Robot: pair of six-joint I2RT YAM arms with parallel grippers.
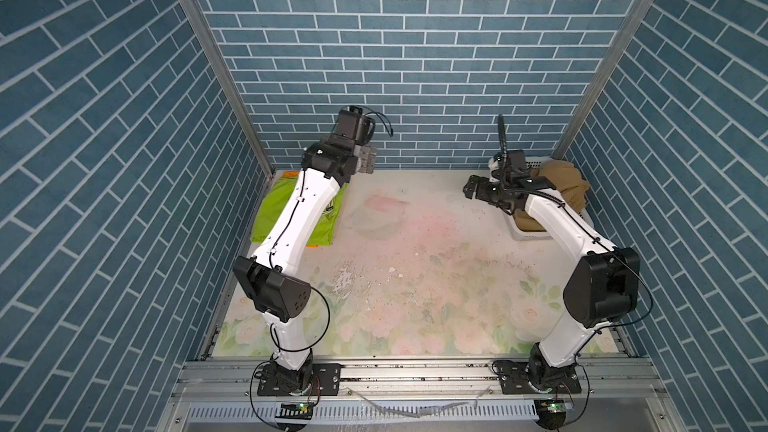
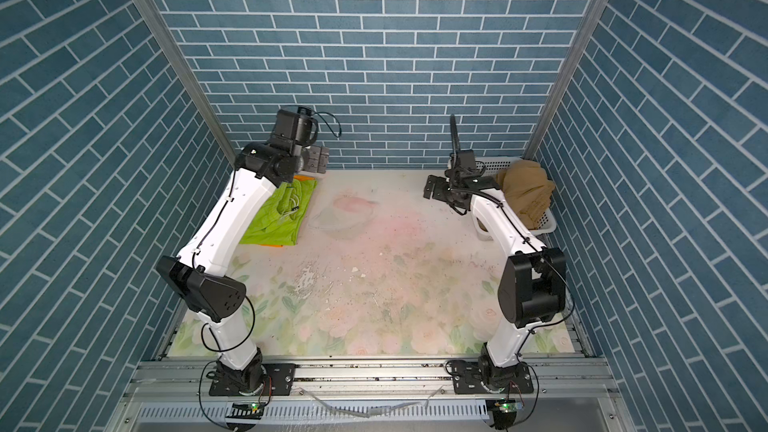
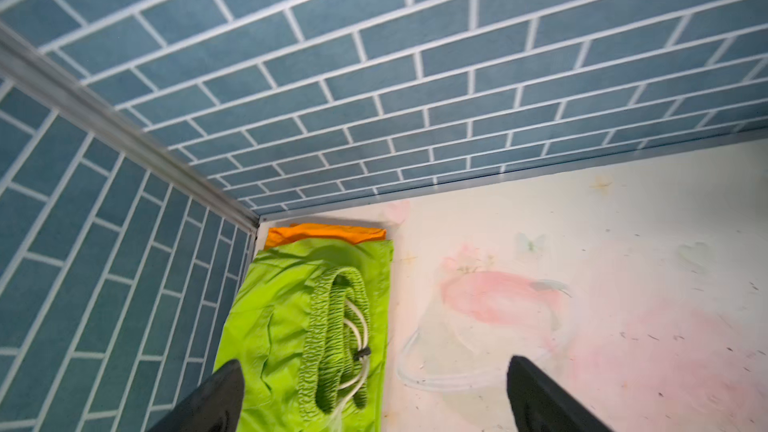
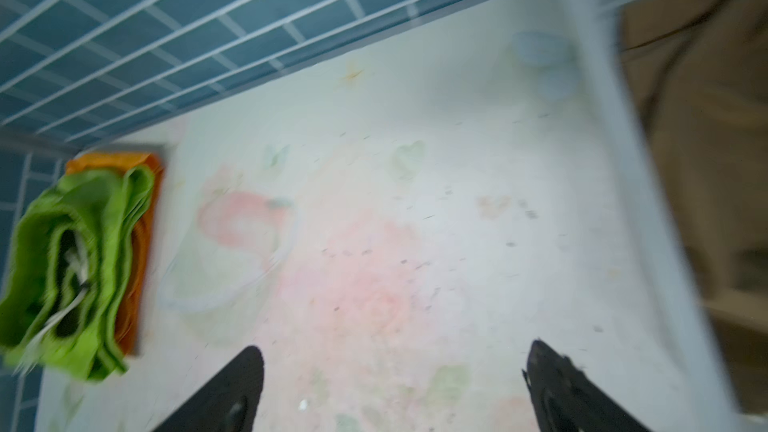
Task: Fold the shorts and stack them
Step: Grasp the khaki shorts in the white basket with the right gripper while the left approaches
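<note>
Lime green shorts (image 1: 262, 222) (image 2: 274, 218) (image 3: 291, 305) lie folded at the back left corner of the table, waistband and white cord on top. They rest on folded orange shorts (image 2: 305, 177) (image 3: 324, 232) (image 4: 141, 243), of which only the edges show. Tan-brown shorts (image 1: 565, 184) (image 2: 528, 193) are heaped in the basket at the back right. My left gripper (image 1: 368, 162) (image 2: 318, 162) (image 3: 374, 361) is raised over the stack's far end, open and empty. Just left of the basket, my right gripper (image 1: 471, 189) (image 2: 432, 187) (image 4: 395, 347) hovers open with nothing in it.
A white perforated basket (image 1: 528, 234) (image 2: 544, 226) stands against the right wall at the back. Blue brick walls close the table in at the back and on both sides. The floral table cover (image 1: 415, 276) is worn and speckled.
</note>
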